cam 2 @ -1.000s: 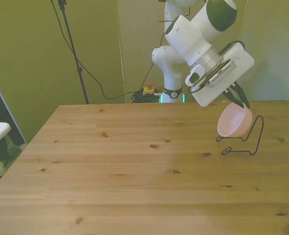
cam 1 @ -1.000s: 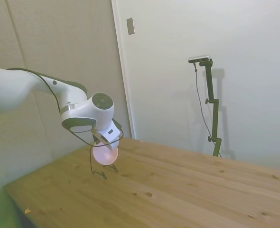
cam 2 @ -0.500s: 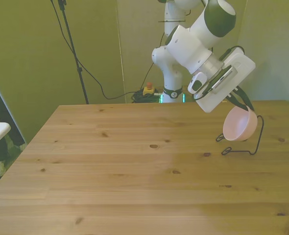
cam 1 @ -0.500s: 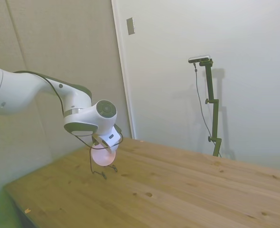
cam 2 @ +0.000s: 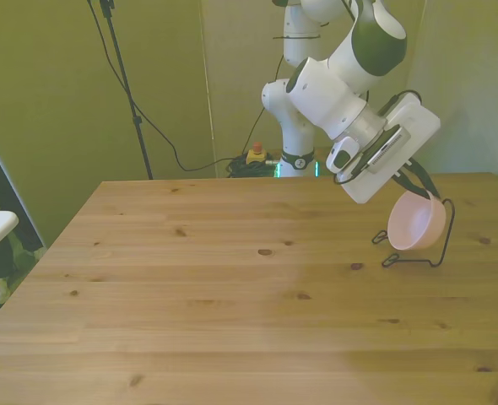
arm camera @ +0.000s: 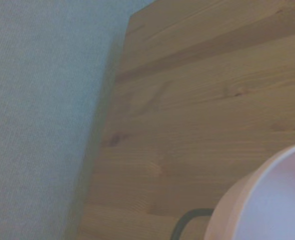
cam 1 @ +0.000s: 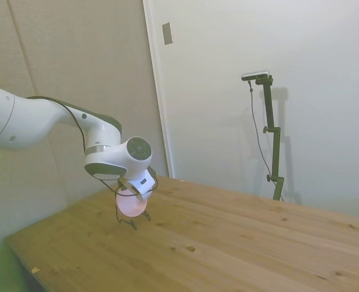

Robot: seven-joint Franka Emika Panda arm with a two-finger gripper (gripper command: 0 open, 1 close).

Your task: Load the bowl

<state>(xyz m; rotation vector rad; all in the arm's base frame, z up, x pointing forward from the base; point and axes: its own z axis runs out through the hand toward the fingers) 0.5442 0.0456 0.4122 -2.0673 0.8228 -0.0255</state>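
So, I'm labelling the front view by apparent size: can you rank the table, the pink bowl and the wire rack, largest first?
1. Wooden table, by far the largest.
2 and 3. Pink bowl and black wire rack look about alike; the rack is thin wire and partly hidden behind the bowl, so I won't rank them.

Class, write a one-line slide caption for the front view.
Gripper holds the tilted pink bowl against the black wire rack on the wooden table.
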